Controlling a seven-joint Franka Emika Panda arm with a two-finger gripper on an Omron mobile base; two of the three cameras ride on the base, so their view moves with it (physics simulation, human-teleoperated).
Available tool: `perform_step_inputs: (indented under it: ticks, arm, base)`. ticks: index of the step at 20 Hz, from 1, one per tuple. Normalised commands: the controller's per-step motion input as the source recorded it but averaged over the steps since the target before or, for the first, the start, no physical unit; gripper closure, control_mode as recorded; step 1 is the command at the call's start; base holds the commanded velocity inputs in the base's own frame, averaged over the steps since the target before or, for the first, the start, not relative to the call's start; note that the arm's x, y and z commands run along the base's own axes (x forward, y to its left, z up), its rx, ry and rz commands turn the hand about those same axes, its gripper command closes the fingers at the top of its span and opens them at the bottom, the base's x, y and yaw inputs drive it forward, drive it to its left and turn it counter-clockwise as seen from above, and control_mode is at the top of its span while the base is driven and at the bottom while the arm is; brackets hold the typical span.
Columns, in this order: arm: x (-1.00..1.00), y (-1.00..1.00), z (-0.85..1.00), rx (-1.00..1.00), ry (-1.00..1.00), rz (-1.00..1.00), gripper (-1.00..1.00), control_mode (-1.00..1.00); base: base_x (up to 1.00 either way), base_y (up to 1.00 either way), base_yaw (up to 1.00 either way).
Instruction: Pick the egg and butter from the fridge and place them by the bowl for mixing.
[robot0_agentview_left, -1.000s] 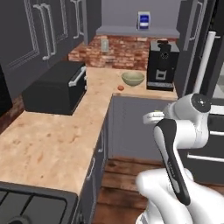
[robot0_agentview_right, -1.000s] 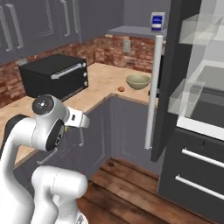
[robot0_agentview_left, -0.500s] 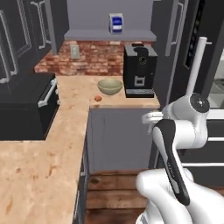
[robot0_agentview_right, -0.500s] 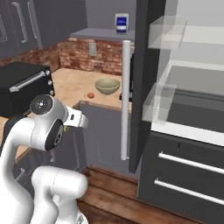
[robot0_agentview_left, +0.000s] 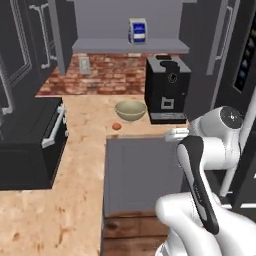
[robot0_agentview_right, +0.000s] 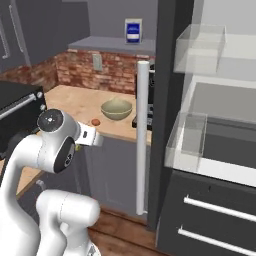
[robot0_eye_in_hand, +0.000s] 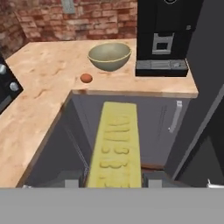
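Note:
In the hand view the butter (robot0_eye_in_hand: 116, 144), a long pale yellow block, sticks out ahead of my gripper (robot0_eye_in_hand: 114, 183), which is shut on it. The block hangs over the floor in front of the grey lower cabinet, short of the counter edge. On the counter beyond stands the olive-beige bowl (robot0_eye_in_hand: 109, 56) (robot0_agentview_left: 130, 110) (robot0_agentview_right: 116, 108). The small orange-brown egg (robot0_eye_in_hand: 86, 78) (robot0_agentview_left: 116, 126) (robot0_agentview_right: 95, 122) lies just in front of it and to its left. The fridge (robot0_agentview_right: 210, 150) stands open at the right, its pale bar handle (robot0_agentview_right: 142, 145) close to the arm.
A black coffee machine (robot0_agentview_left: 167, 90) (robot0_eye_in_hand: 164, 35) stands right of the bowl. A dark toaster oven (robot0_agentview_left: 30, 145) sits on the left run of the L-shaped counter (robot0_agentview_left: 75, 180). A blue-white box (robot0_agentview_left: 137, 31) is on the high shelf. Glass shelves (robot0_agentview_right: 200, 135) jut from the fridge.
Both base views have swung, so the camera has moved: the bowl, egg and coffee machine now sit nearer and more central. The arm stays folded with the butter held.

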Motion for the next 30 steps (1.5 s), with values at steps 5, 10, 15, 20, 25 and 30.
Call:
perform_step_inputs:
  ticks: [5,10,15,20,25,30]
  arm:
    - [0.0,0.0,0.0,0.0,0.0,0.0,1.0,1.0]
    - [0.0,0.0,0.0,0.0,0.0,0.0,1.0,1.0]
    - [0.0,0.0,0.0,0.0,0.0,0.0,1.0,1.0]
    - [0.0,0.0,0.0,0.0,0.0,0.0,1.0,1.0]
    - [0.0,0.0,0.0,0.0,0.0,0.0,1.0,1.0]
    - [0.0,0.0,0.0,0.0,0.0,0.0,1.0,1.0]
  base:
    - [0.82,0.19,0.0]
    - [0.9,0.06,0.0]
    - [0.73,0.16,0.02]
    - [0.53,0.16,0.04]
    - [0.17,0.05,0.0]
    - [0.0,0.0,0.0]
